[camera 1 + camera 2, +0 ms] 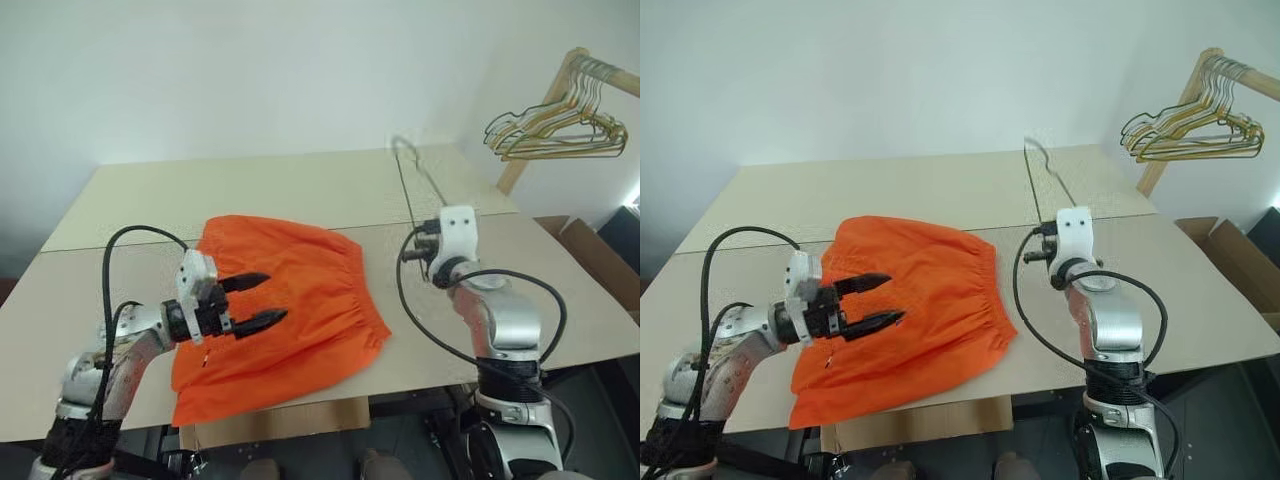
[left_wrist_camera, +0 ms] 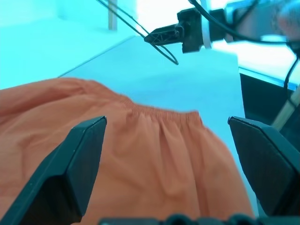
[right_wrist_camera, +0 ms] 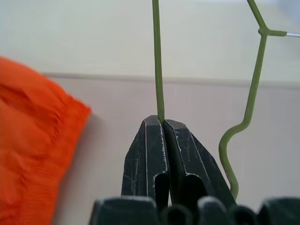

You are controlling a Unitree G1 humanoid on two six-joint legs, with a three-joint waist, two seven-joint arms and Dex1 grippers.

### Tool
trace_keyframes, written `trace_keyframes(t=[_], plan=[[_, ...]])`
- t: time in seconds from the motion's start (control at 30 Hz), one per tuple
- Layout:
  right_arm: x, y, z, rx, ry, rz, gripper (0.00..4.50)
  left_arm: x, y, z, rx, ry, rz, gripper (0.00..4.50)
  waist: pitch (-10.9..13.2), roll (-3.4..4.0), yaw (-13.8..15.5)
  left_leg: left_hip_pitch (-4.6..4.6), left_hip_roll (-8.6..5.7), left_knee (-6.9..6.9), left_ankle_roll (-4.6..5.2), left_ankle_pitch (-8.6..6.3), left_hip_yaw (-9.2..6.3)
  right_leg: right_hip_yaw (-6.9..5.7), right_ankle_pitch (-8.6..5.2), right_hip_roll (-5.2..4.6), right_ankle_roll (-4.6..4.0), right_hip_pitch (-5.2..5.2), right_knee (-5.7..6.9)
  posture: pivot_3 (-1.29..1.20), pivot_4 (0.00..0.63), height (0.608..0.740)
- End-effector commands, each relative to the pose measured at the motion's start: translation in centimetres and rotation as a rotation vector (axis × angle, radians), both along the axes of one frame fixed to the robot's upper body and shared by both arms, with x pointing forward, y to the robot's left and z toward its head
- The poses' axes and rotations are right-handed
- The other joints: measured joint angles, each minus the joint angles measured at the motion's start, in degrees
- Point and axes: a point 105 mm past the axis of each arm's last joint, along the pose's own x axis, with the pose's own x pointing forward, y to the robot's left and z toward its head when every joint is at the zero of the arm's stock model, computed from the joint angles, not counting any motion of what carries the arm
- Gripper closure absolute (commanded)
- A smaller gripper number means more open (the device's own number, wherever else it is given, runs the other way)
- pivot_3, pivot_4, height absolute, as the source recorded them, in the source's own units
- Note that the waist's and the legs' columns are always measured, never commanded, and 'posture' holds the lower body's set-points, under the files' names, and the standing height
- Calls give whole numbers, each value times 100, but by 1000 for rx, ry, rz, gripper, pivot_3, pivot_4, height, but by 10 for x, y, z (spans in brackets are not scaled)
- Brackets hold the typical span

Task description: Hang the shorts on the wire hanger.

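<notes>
The orange shorts [image 1: 300,290] lie spread flat on the table, one end hanging over the near edge. My left gripper [image 1: 277,297] hovers just above them, open, with nothing between its fingers [image 2: 70,173]. The gathered waistband [image 2: 159,115] lies ahead of it. My right gripper [image 3: 162,121] is shut on the thin olive-green wire hanger [image 3: 158,61], to the right of the shorts. The hanger [image 1: 410,180] rises off the table from that grip, its silvery hook [image 1: 400,142] jutting out to the side. Beside the grip, the hanger's notched shoulder [image 3: 243,122] curves away.
The beige table [image 1: 250,190] has a seam running across its middle. A wooden rack at the back right carries a bunch of gold and dark wire hangers [image 1: 555,130]. A cardboard box [image 1: 590,250] stands beside the table's right edge.
</notes>
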Motion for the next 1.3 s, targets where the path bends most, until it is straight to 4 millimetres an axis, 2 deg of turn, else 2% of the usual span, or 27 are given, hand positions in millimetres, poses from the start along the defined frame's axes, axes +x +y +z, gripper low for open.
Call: trace_keyframes(t=[0.03, 0.13, 0.23, 0.4, 0.7, 0.77, 0.87, 1.17, 1.3], plan=[[-19, 45, 43, -131, -363, 187, 4437, 18, -5, 45, -285, 0, 47, 0, 0, -10, 39, -3, -3, 6, 0, 0, -3, -3, 2, -2, 3, 2, -1, 53, 0, 740], [-34, 72, 48, -215, -496, 305, 4437, 26, -8, 68, -409, -30, 71, 0, 0, -10, 7, -3, -7, 11, -1, 0, -8, 6, 5, -5, 7, 2, 1, 52, 0, 740], [-51, 95, 43, -247, -583, 415, 4437, 33, -4, 87, -509, -40, 95, 0, -2, -15, 2, -1, -11, 11, -2, 1, -14, 11, 7, -7, 8, 3, -1, 52, 0, 740], [-64, 110, 40, -231, -642, 487, 4437, 34, 1, 94, -532, -45, 98, 0, -2, -15, 5, 5, -11, 10, -6, 3, -13, 9, 8, -2, 5, 8, 1, 53, 0, 740], [-74, 115, 25, -276, -657, 581, 4437, 31, 1, 96, -528, -64, 80, 0, -1, -24, 37, 12, -14, 12, -11, 6, -4, 7, 9, -3, 4, 18, -1, 53, 0, 740], [-72, 114, 22, -291, -653, 573, 4500, 29, -1, 95, -531, -56, 56, 383, -1, -24, 50, 12, -14, 11, -12, 7, -2, 6, 9, -2, 3, 17, -1, 53, 0, 740], [-67, 110, 22, -296, -651, 539, 4500, 29, -2, 95, -530, -50, 54, 1213, -1, -24, 58, 13, -13, 11, -13, 7, 0, 6, 9, -1, 2, 17, 0, 54, 0, 740], [-58, 104, 26, -344, -670, 466, 4500, 34, -2, 92, -520, -51, 98, 4446, -2, -24, 140, 14, -14, 11, -16, 9, 3, 7, 10, -1, 1, 17, 0, 51, 0, 740], [-58, 105, 26, -367, -689, 467, 4500, 33, -4, 91, -514, -61, 96, 4481, -3, -26, 139, 14, -14, 11, -18, 10, 4, 7, 10, -1, 0, 18, 0, 51, 0, 740]])
